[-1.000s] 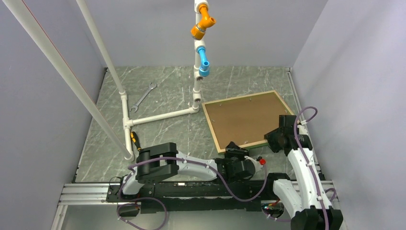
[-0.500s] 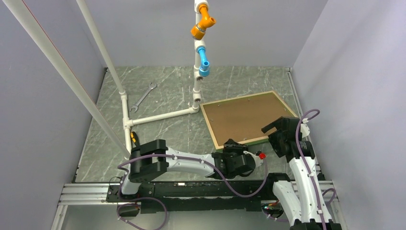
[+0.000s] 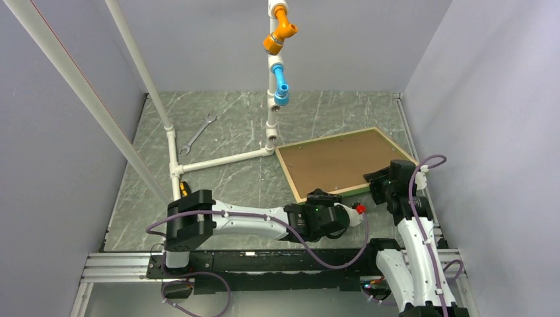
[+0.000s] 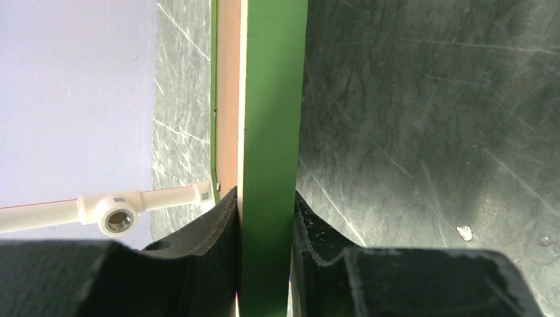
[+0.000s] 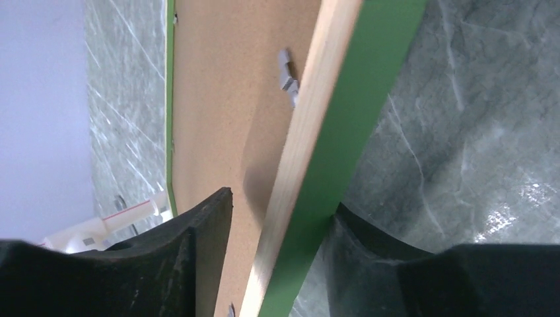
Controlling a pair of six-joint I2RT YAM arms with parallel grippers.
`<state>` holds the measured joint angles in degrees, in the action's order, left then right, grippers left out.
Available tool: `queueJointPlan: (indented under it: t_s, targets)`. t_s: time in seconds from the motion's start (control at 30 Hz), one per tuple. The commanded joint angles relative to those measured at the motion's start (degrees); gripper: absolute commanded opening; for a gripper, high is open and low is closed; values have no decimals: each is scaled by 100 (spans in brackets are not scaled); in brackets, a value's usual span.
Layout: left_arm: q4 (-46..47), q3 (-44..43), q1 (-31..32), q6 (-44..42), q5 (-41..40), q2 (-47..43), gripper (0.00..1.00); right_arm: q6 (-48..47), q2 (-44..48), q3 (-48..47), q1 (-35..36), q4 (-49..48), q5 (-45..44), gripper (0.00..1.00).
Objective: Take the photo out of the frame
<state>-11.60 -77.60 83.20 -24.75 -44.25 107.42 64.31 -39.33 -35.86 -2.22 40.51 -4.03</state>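
Note:
The frame (image 3: 286, 173) lies back up at the right of the table, green moulding with a light wood edge. The brown fibreboard backing panel (image 3: 337, 162) fills it. The photo is hidden under the panel. My left gripper (image 3: 323, 197) is shut on the frame's near edge; in the left wrist view both pads press the green moulding (image 4: 271, 99) at the gripper (image 4: 265, 198). My right gripper (image 3: 378, 181) straddles the frame's near right edge (image 5: 370, 79). The right gripper (image 5: 282, 201) has one finger touching the moulding and the other standing off the backing (image 5: 224, 79).
A white pipe assembly (image 3: 221, 158) with orange (image 3: 280, 30) and blue (image 3: 282, 86) fittings stands left of and behind the frame. A wrench (image 3: 198, 134) lies far left, a yellow-handled screwdriver (image 3: 185, 191) near left. Metal tabs (image 5: 287, 72) sit on the backing. Walls enclose the table.
The left arm has lifted a little, still holding the near edge. The frame has tilted slightly, its near edge now higher. The right gripper has moved in onto the frame's near right edge.

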Motion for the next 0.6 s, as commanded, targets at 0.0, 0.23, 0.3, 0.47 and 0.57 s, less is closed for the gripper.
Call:
queueJointPlan:
  t_s: [0.0, 0.23, 0.3, 0.47, 0.57]
  targets:
    - [423, -327, 33, 521, 275, -535, 16, 407, -61, -90, -14, -216, 46, 47]
    - [341, -315, 34, 739, 481, -665, 44, 378, -156, -422, -7, 259, -248, 9]
    - [174, -307, 35, 927, 608, -785, 65, 350, -198, -517, -13, 345, -277, 1]
    - [-139, -101, -113, 1410, 1249, -1847, 98, 217, -366, -788, -8, 586, -348, 0]
    - [-166, 175, -227, 1294, 1789, -2592, 99, 175, -420, -935, -7, 725, -374, 0]
